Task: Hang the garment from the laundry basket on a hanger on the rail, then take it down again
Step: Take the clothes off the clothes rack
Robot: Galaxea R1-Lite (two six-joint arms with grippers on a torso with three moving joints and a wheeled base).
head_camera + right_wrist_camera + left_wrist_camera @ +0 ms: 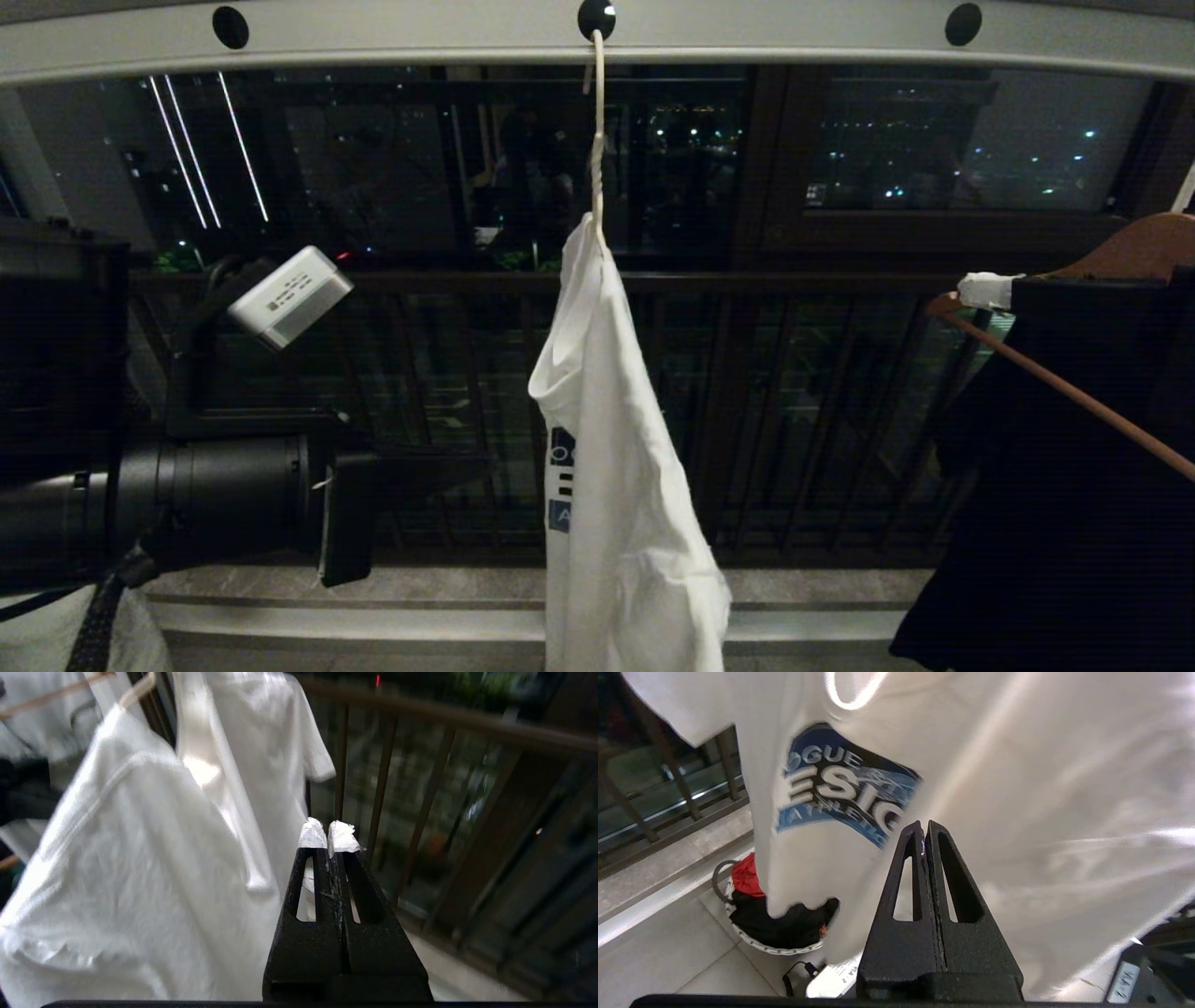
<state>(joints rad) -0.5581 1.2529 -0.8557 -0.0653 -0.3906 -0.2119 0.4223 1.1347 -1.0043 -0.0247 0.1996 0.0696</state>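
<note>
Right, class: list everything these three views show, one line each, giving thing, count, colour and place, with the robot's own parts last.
T-shirt: one, white with blue chest graphic, hanging on the wire hanger, centre.
Wire hanger: one, white, hooked in the rail's middle hole.
Rail: one, pale grey with round black holes, overhead.
Wooden hangers: at least two, brown, one far right, carrying the black garment.
Black garment: one, black, far right.
Balustrade: one, dark brown, behind the clothes.
Laundry basket: one, black-and-white rim, on the floor, holding dark and red cloth.
Left gripper: one, black, shut, empty, by the T-shirt's graphic.
Right gripper: one, black, white-taped tips, shut, empty, beside the black garment.
</note>
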